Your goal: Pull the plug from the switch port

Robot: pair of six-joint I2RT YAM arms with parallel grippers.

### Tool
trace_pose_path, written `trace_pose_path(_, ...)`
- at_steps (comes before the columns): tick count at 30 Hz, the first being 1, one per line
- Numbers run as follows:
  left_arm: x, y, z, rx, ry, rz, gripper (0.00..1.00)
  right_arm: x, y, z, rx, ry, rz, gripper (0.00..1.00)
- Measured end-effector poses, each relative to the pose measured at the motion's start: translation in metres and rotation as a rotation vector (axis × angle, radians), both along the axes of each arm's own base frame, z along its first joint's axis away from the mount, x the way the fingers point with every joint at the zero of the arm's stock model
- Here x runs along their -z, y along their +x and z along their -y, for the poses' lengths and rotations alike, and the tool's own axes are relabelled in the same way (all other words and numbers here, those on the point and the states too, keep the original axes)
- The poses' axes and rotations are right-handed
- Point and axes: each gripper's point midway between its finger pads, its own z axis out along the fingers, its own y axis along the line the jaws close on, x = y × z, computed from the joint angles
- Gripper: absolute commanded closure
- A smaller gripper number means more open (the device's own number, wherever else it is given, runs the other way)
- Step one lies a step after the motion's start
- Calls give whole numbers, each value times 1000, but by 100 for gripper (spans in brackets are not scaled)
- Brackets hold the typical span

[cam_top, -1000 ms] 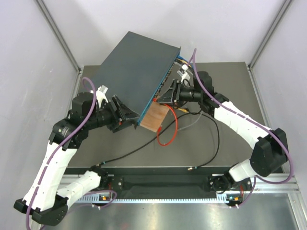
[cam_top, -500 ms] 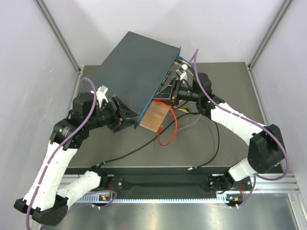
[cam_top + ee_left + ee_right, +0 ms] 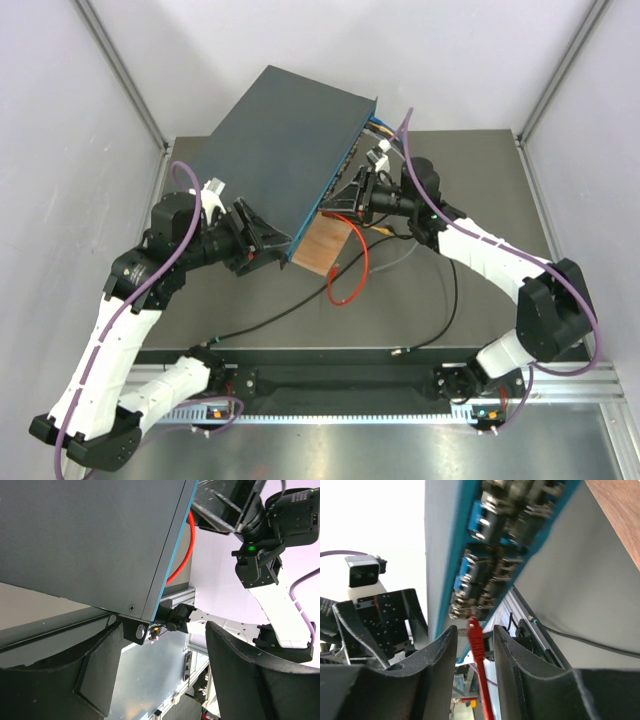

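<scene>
The switch (image 3: 285, 140), a flat dark blue-grey box, stands tilted with its socket face (image 3: 490, 570) toward the right arm. A red plug (image 3: 476, 637) sits with its nose at a socket in the lowest row, and its red cable (image 3: 365, 265) loops down to the table. My right gripper (image 3: 475, 629) straddles the plug, open, with a narrow gap on each side. My left gripper (image 3: 164, 626) is open at the switch's near corner (image 3: 145, 615). One of its fingers (image 3: 100, 670) lies against the mounting ear, and the other stands apart from the box.
A small brown board (image 3: 322, 245) lies under the switch's near end. A black cable (image 3: 400, 300) and a grey one trail across the dark table toward the front edge. Blue plugs sit in sockets higher on the switch face (image 3: 372, 122). White walls close in on both sides.
My right gripper has crept closer to the socket face and its jaws have narrowed around the red plug. The left arm and the switch have not moved.
</scene>
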Motion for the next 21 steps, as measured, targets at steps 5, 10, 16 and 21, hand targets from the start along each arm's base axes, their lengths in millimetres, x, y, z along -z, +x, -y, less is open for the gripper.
trace_pose_path(5,0,0,0,0,0,0,28,8,-3,-1,-6,-11,-15,65)
trace_pose_path(10,0,0,0,0,0,1,28,7,-2,-1,0,-9,-13,66)
trace_pose_path(16,0,1,1,0,0,0,29,5,1,-4,4,13,-12,70)
trace_pose_path(21,1,3,1,0,0,-2,29,5,4,-6,6,29,-32,71)
